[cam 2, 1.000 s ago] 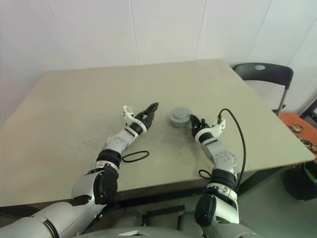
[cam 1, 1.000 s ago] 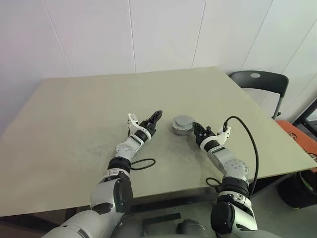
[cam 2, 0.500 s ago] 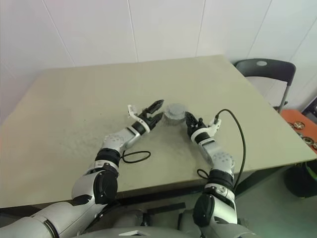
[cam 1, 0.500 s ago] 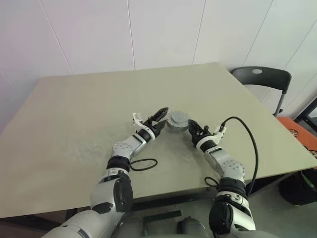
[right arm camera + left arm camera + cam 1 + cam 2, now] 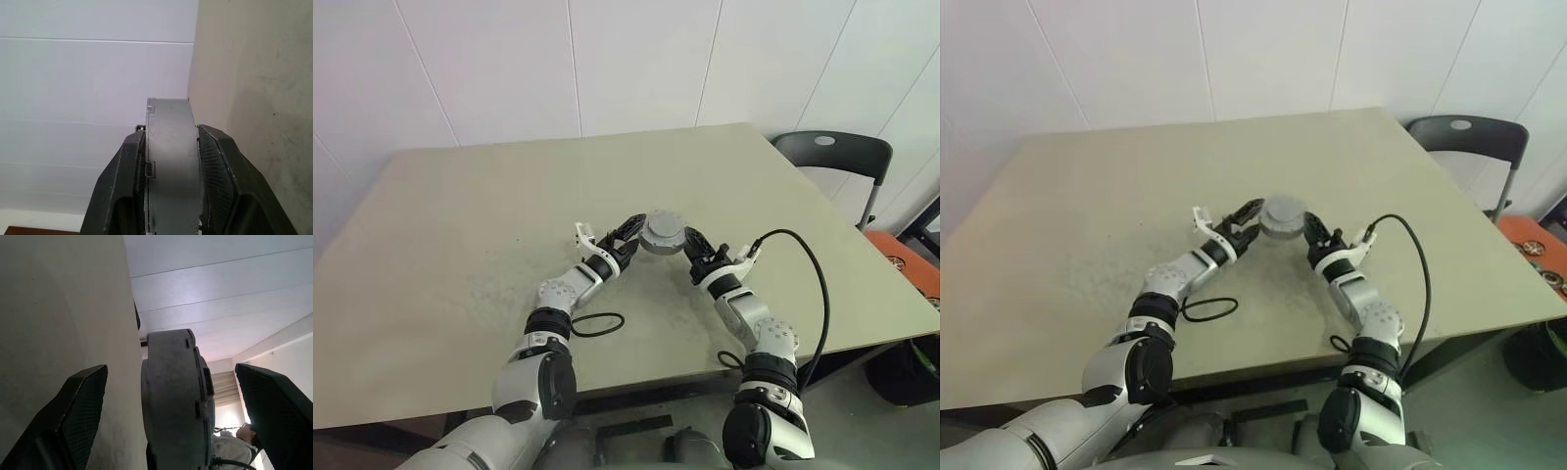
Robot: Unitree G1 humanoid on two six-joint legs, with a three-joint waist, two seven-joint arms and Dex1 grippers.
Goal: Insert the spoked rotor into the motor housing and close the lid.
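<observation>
Right wrist view showed the motor housing (image 5: 168, 161) lifted off the table (image 5: 460, 225), lid on, pinched across its thickness by my right gripper (image 5: 168, 147). I judged it stiff, heavy and smooth, best held by the rim. Beside it, my left gripper (image 5: 628, 235) stood wide apart.

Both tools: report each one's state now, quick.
Left tool: open, its fingers either side of the motor housing, not gripping.
Right tool: shut on the motor housing, holding it by the rim.
</observation>
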